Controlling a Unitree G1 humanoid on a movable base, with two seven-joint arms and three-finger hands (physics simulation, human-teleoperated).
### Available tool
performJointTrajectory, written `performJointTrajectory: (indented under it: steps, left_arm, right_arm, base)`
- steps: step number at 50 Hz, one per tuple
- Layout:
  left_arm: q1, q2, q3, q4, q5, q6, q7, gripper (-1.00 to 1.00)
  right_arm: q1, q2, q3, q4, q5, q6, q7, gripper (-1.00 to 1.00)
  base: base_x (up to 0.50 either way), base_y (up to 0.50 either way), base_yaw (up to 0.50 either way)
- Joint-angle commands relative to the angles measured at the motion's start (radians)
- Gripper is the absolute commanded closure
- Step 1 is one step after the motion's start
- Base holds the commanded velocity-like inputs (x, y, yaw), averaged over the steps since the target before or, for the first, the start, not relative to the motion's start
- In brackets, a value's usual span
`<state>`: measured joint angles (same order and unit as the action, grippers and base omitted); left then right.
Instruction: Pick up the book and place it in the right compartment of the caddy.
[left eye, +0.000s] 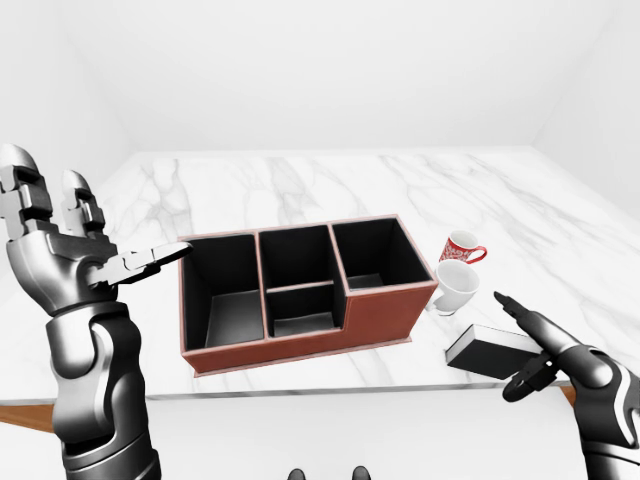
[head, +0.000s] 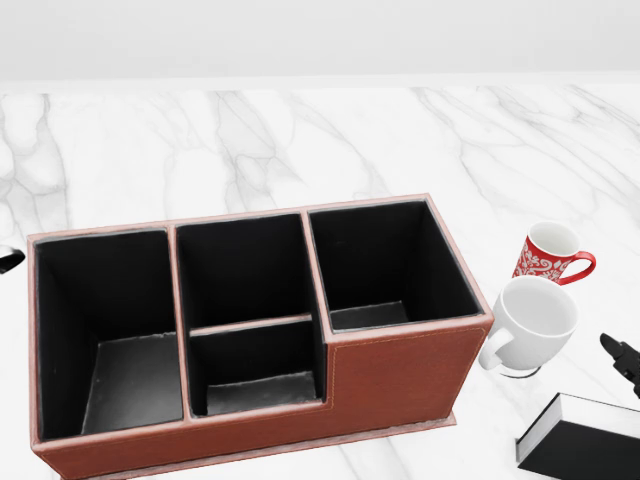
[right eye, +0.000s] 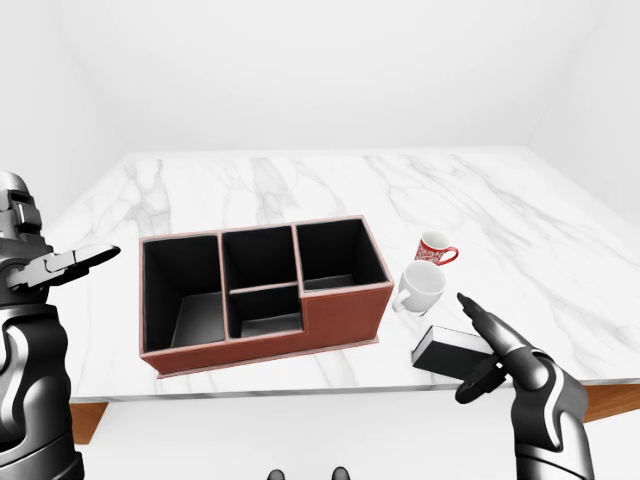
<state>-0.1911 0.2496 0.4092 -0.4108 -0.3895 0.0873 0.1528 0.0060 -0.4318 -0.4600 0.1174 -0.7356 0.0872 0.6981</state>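
Two mugs, white mug (head: 530, 323) and red mug (head: 548, 252), stood right of caddy (left eye: 300, 290), behind book (left eye: 493, 349). Right hand (left eye: 545, 350) hovered over it, fingers released. Left hand (left eye: 70, 250) was raised, spread.

You have a white marble table (left eye: 300, 185) with grey veins in front of you; its near edge runs along the bottom of both eye views. On it stands the brown caddy (head: 400, 375) with black inside, near the middle, and all its compartments look empty. To the right of the caddy you see a white mug (head: 535, 320), just beside the caddy's right end. A red patterned mug (head: 545, 255) stands right behind it, higher in the head view. The black book (left eye: 495, 352) lies flat near the table's edge, below the mugs.
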Motion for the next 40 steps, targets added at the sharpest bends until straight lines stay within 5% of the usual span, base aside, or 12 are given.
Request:
performJointTrajectory:
  steps: [1, 9, 10, 11, 12, 13, 40]
  left_arm:
    - [-0.001, 0.000, 0.000, 0.001, 0.000, 0.000, 0.000, -1.00]
    - [0.001, 0.001, 0.002, -0.004, -0.002, 0.000, 0.002, -1.00]
    - [0.001, 0.001, 0.002, -0.005, -0.002, 0.000, 0.002, -1.00]
    - [0.002, 0.001, 0.003, -0.006, -0.002, 0.000, 0.002, -1.00]
    - [0.002, 0.001, 0.003, -0.006, -0.002, 0.000, 0.002, -1.00]
    - [0.003, 0.000, 0.003, -0.007, -0.002, 0.000, 0.003, -1.00]
    - [0.002, 0.000, 0.002, -0.006, 0.001, 0.000, 0.003, -1.00]
  right_arm:
    - [0.007, 0.007, 0.016, 0.036, 0.013, 0.000, 0.000, -1.00]
    - [0.008, 0.005, 0.026, 0.065, 0.026, 0.000, 0.000, -1.00]
    - [0.008, 0.005, 0.026, 0.064, 0.027, 0.000, 0.000, 0.04]
    - [0.007, 0.004, 0.026, 0.066, 0.027, 0.000, 0.000, 0.69]
    - [0.007, 0.004, 0.026, 0.067, 0.028, 0.000, 0.000, 0.69]
    - [0.009, 0.005, 0.026, 0.064, 0.030, 0.000, 0.000, 1.00]
    - [0.006, 0.009, 0.015, -0.056, 0.013, 0.000, 0.000, 1.00]
  base:
    - [0.00, 0.00, 0.00]
    - [0.00, 0.00, 0.00]
    - [0.00, 0.00, 0.00]
    - [0.00, 0.00, 0.00]
    - [0.00, 0.00, 0.00]
    - [0.00, 0.00, 0.00]
    - [0.00, 0.00, 0.00]
